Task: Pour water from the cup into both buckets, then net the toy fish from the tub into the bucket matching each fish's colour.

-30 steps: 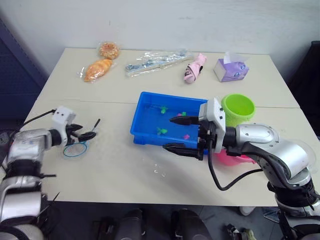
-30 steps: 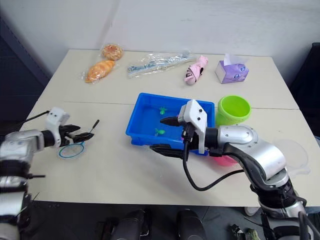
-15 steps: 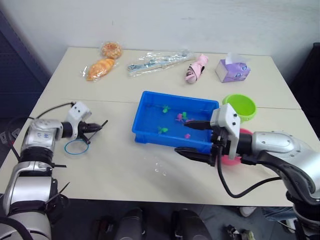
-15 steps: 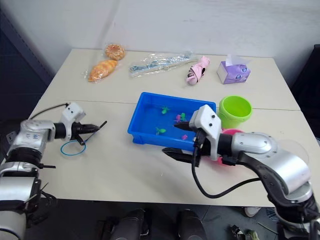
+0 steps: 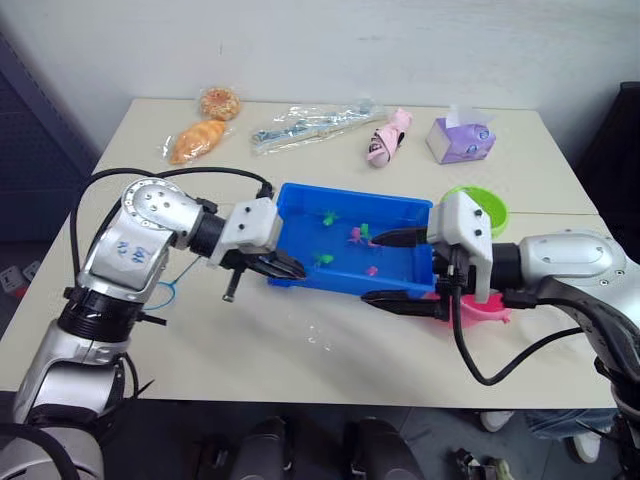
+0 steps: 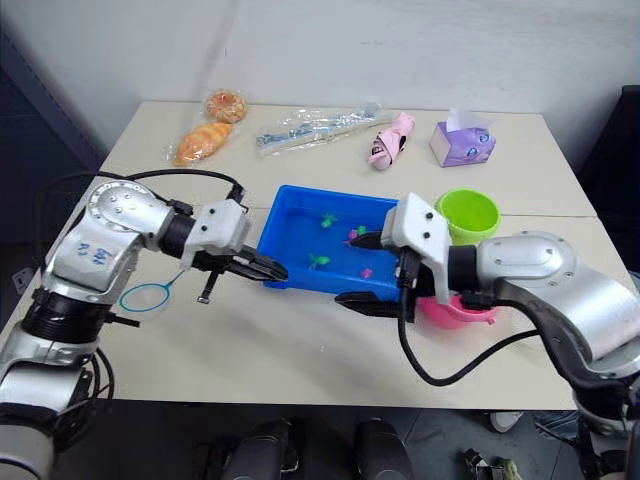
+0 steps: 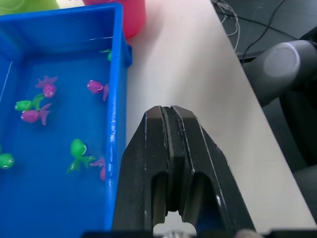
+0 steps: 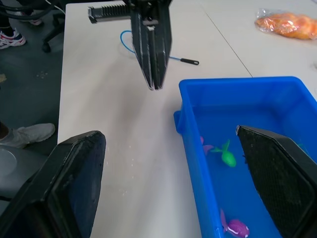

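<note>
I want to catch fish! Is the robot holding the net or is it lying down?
Lying down. The net rests flat on the table, and the left gripper, fingers pressed shut on nothing, is over by the tub.

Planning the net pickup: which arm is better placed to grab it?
Probably left. The net lies on the table beside the left arm, while the right gripper is over at the blue tub.

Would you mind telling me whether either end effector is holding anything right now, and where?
Neither holds anything: the left end effector is shut on nothing, the right end effector is open, and the net lies on the table.
</note>
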You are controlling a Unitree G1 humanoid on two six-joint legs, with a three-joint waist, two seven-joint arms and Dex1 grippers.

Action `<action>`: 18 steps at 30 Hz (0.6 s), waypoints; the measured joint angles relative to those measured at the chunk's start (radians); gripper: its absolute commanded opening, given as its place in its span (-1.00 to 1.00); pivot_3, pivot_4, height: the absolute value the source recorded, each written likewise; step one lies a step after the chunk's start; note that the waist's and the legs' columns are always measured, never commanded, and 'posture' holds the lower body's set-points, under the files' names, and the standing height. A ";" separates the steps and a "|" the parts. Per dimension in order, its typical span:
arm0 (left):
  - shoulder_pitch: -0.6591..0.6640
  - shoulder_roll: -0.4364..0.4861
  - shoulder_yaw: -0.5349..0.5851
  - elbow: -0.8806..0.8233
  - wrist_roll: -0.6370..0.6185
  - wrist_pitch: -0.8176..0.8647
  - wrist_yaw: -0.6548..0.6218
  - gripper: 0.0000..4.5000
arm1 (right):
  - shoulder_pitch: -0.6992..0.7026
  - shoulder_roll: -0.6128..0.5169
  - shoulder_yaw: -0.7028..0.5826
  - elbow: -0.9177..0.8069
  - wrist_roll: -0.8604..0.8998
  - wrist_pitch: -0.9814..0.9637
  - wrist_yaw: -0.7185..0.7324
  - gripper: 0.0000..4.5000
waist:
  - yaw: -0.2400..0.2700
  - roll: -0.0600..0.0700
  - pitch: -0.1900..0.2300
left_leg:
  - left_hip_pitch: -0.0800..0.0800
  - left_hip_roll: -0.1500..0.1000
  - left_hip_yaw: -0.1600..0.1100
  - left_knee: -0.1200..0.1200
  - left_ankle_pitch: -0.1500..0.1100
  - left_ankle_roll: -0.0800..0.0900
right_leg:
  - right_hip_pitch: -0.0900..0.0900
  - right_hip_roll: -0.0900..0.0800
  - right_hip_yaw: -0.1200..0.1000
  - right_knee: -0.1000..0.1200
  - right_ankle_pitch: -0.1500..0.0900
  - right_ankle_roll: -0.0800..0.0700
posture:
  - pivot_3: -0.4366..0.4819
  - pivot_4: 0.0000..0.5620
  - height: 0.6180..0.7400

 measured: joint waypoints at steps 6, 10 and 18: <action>0.068 0.079 0.109 0.320 0.042 0.084 0.167 0.19 | 0.040 0.007 -0.014 -0.012 0.010 0.011 -0.029 1.00 | -0.001 0.000 0.000 | 0.000 0.000 0.000 0.000 0.000 0.000 | -0.001 0.000 0.000 0.001 0.000 0.000 | -0.05 -0.47 0.98; 0.134 0.158 0.161 0.469 0.088 0.119 0.271 0.97 | 0.040 0.024 -0.019 -0.022 0.052 0.032 -0.040 1.00 | 0.002 0.000 0.000 | 0.000 0.000 0.000 0.000 0.000 0.001 | -0.001 0.000 0.000 0.001 0.000 0.000 | -0.05 -0.47 0.98; 0.113 0.143 0.184 0.784 0.188 0.081 0.453 0.99 | 0.036 0.066 -0.006 -0.024 0.042 0.003 -0.050 1.00 | 0.028 -0.001 0.000 | -0.001 -0.001 0.000 0.001 -0.001 0.002 | -0.002 -0.002 0.000 0.001 0.000 0.000 | -0.05 -0.47 0.98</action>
